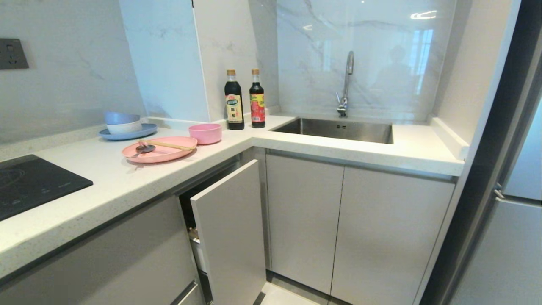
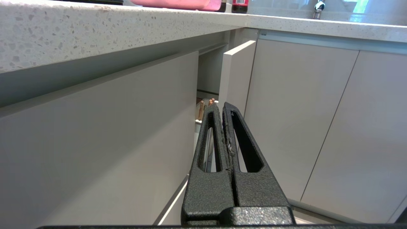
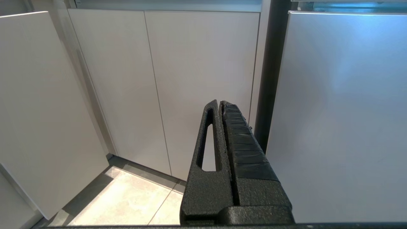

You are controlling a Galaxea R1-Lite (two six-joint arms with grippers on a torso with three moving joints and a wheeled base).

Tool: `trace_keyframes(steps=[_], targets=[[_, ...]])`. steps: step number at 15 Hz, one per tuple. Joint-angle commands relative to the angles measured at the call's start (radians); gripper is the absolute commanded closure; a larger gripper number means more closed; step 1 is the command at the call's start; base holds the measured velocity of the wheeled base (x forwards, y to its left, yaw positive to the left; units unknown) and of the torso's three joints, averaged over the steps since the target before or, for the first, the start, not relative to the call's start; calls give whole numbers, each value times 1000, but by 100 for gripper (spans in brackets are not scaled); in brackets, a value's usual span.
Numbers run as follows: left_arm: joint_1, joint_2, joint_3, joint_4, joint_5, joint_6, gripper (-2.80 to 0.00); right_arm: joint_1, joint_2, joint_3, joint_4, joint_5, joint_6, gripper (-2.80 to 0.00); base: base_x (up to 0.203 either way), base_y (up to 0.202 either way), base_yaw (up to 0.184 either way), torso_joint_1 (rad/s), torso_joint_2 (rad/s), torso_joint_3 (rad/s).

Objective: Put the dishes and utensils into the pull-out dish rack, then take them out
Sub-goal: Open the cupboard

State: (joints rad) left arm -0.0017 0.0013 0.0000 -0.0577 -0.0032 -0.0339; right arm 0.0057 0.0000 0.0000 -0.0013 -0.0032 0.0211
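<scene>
A pink plate [image 1: 163,153] lies on the counter with wooden chopsticks [image 1: 167,145] and a small metal spoon [image 1: 144,149] on it. A pink bowl [image 1: 205,133] stands just behind it. Below the counter the pull-out dish rack [image 1: 230,231] is drawn partly out; its grey front hides most of the basket, and a sliver of its inside [image 2: 203,109] shows in the left wrist view. My left gripper [image 2: 222,106] is shut and empty, low before the rack's gap. My right gripper [image 3: 220,103] is shut and empty, facing the sink cabinet doors. Neither arm shows in the head view.
A blue plate [image 1: 129,133] with stacked bowls sits at the back left. Two dark sauce bottles [image 1: 244,100] stand in the corner beside the sink [image 1: 338,129] and faucet. A black cooktop [image 1: 29,182] is at the left. A steel fridge [image 3: 343,111] flanks the right.
</scene>
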Motion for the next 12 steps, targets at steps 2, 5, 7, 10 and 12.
trace_keyframes(steps=[2,5,7,10,12], targets=[[0,0,26,-3,-2,40,0,0,0,2,0,0,0,0,0,0,0,0,0,0],[0,7,-119,-10,-6,65,0,0,0,2,0,0,0,0,0,0,0,0,0,0],[0,70,-364,38,-27,74,0,0,0,2,0,0,0,0,0,0,0,0,0,0],[0,310,-731,113,-55,85,0,0,0,2,0,0,0,0,0,0,0,0,0,0],[-4,506,-928,145,-64,98,0,2,0,2,0,0,0,0,0,0,0,0,0,0]])
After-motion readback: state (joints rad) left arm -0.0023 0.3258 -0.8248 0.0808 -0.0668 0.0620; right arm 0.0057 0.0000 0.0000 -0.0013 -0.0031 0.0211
